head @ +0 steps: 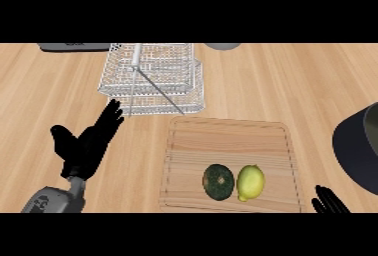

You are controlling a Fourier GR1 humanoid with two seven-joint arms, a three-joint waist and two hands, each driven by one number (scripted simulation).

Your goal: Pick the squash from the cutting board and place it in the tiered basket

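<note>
Dark green round squash (218,182) lies on the pale wooden cutting board (229,140), close beside a yellow lemon (250,182). Left hand (87,145) open, holding nothing; right hand (328,202): we cannot tell. We should grasp from the squash's lemon-free side, then lift toward the white wire tiered basket (155,75).

A round dark-green squash (218,182) lies close beside a yellow lemon (250,182) on the pale wooden cutting board (229,140), with the white wire tiered basket (153,77) just beyond it. The black left hand (87,145) hovers open left of the board, while the right hand's fingertips (329,202) show at the lower right edge.
</note>
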